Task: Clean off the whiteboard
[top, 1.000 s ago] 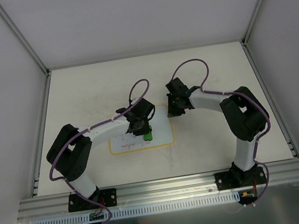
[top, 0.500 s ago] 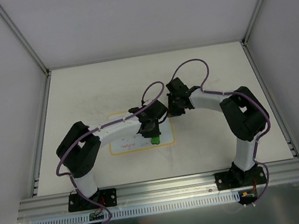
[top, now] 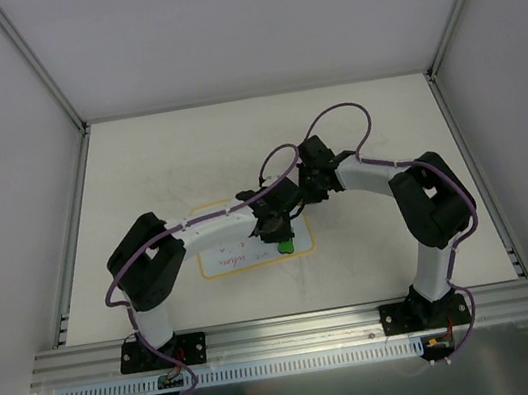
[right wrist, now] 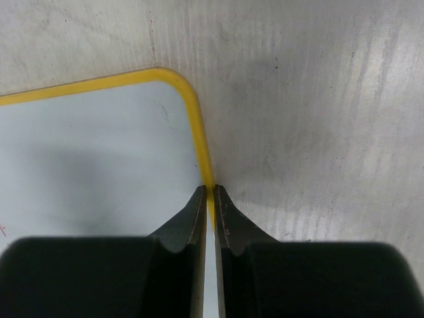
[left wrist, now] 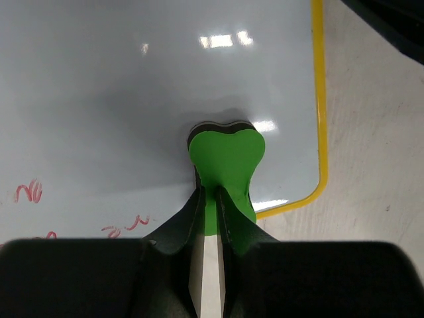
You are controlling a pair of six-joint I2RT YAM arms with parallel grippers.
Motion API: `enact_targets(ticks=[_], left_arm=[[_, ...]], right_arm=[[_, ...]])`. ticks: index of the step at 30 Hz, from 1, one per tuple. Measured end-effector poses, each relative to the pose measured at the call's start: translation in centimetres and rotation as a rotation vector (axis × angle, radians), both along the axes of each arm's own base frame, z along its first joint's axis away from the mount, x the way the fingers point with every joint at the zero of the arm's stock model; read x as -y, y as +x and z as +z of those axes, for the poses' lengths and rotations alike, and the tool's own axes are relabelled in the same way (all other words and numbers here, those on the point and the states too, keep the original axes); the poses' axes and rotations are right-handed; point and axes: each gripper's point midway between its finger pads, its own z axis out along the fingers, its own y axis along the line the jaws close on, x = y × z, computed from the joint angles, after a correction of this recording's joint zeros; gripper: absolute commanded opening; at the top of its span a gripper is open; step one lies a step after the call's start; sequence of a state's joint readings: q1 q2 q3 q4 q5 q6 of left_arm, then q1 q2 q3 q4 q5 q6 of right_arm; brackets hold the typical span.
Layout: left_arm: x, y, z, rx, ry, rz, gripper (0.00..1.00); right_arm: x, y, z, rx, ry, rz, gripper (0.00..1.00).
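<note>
My left gripper [left wrist: 211, 192] is closed tight on the green eraser [left wrist: 226, 156], which presses on the whiteboard [left wrist: 132, 99] near its corner at 4 o'clock. Red writing [left wrist: 28, 192] stands at 8 o'clock of the eraser. My right gripper [right wrist: 207, 192] pinches the board's yellow rim [right wrist: 192, 112], fingers almost together.

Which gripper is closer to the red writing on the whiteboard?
Left. The left gripper, holding the green eraser, rests on the whiteboard just right of the red writing; the right gripper pinches its rim near the far right corner.
</note>
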State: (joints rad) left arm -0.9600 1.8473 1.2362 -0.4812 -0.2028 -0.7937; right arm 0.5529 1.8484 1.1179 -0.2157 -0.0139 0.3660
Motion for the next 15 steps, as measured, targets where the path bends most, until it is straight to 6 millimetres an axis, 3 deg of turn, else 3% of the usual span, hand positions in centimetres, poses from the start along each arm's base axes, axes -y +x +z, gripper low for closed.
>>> enact_targets(ticks=[5,15], left_arm=[[-1.6,0.0,0.0,0.008,-0.053,0.056,0.0],[-7.7,-0.6,-0.1,-0.006,-0.052,0.169,0.0]], right_arm=[[0.0,0.0,0.0,0.0,0.001,0.001,0.09],[-0.3,0.0,0.0,-0.004,0.015,0.0,0.11]])
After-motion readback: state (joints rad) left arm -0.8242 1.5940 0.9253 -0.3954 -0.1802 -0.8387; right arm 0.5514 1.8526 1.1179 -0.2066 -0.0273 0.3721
